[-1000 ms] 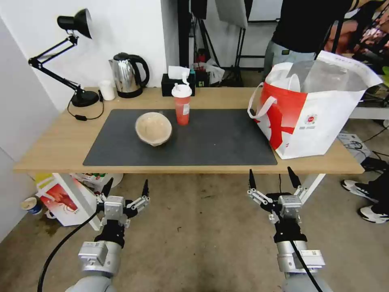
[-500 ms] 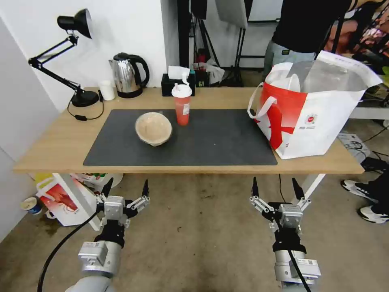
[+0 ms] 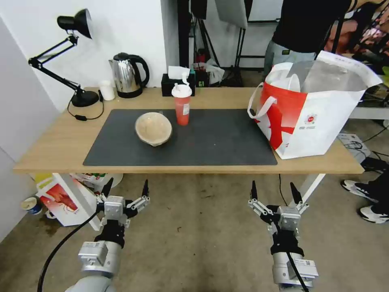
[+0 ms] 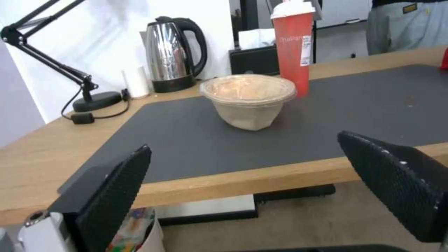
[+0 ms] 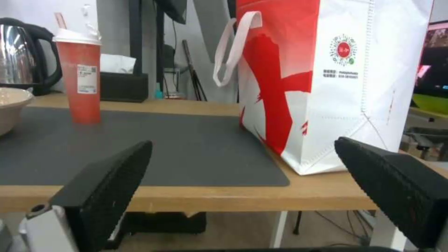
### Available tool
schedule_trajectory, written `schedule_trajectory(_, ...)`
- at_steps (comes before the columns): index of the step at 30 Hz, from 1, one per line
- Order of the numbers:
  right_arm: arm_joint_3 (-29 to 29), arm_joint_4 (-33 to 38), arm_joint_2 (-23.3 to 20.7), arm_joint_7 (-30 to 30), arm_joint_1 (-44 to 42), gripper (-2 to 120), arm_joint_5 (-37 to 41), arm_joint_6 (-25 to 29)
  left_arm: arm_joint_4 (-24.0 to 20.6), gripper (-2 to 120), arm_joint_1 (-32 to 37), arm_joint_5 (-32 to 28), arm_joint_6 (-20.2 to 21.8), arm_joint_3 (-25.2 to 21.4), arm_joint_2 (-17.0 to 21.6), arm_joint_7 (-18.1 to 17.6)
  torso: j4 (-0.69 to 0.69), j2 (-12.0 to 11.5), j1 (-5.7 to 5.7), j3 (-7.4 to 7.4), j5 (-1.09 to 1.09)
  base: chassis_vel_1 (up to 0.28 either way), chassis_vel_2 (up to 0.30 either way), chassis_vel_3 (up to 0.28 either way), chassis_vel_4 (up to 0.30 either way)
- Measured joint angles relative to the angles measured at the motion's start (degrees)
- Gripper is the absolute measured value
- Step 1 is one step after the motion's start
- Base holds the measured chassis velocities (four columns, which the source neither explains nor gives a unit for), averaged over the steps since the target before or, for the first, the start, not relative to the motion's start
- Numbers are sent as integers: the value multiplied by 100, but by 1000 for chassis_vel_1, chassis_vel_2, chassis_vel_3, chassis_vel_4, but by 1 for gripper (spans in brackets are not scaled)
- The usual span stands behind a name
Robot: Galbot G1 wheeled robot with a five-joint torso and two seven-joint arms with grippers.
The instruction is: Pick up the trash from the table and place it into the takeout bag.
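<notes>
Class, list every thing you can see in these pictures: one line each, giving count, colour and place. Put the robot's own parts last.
Table: one, light wood, spans the head view.
Mat: one, dark grey, centre of the table.
Beige lidded bowl: one, on the mat's left part.
Red drink cup: one, white lid and straw, right of the bowl, behind it.
Takeout bag: one, white with red panel, table's right end.
Kettle: one, steel and black, back edge.
Small white cup: one, left of the kettle.
Desk lamp: one, black, back left corner.
Tissue box: one, black, behind the drink cup.
Left claw: one, open, below the table's front edge.
Right claw: one, open, below the front edge.
</notes>
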Motion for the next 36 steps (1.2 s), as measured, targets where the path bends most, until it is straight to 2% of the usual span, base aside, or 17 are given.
schedule_trajectory(8, -7, -36, 28, -16, 3, 100, -80, 15, 0, 100, 0, 0, 0, 0, 0, 0, 0, 0, 0, 0, 1, 0, 0, 0, 0)
schedule_trajectory(14, 63, 348, -52, -183, 72, 100, -95, 60, 0, 100, 0, 0, 0, 0, 0, 0, 0, 0, -1, 0, 0, 0, 0, 0, 0)
schedule_trajectory(18, 311, 1015, -290, -821, 453, 100, 537, -45, 0, 100, 0, 0, 0, 0, 0, 0, 1, 0, -1, 0, 0, 0, 0, 0, 0)
schedule_trajectory(23, 397, 1125, -402, -1352, 802, 100, 994, -51, 0, 100, 0, 0, 0, 0, 0, 0, 0, 0, -1, 0, 1, 0, 0, 0, 0)
schedule_trajectory(29, 395, 1157, -514, -1678, 1106, 100, 1289, -39, 0, 100, 0, 0, 0, 0, 0, 0, 0, 0, -1, 1, 1, 0, 0, 0, 0)
schedule_trajectory(33, 395, 1125, -683, -2044, 1499, 100, 1816, 1, 0, 100, 0, 0, 0, 0, 0, 0, 0, 0, -1, 1, 0, 0, 0, 0, 0)
schedule_trajectory(36, 395, 1125, -683, -2044, 1499, 100, 1816, 1, 0, 100, 0, 0, 0, 0, 0, 0, 0, 0, -1, 1, 0, 0, 0, 0, 0)
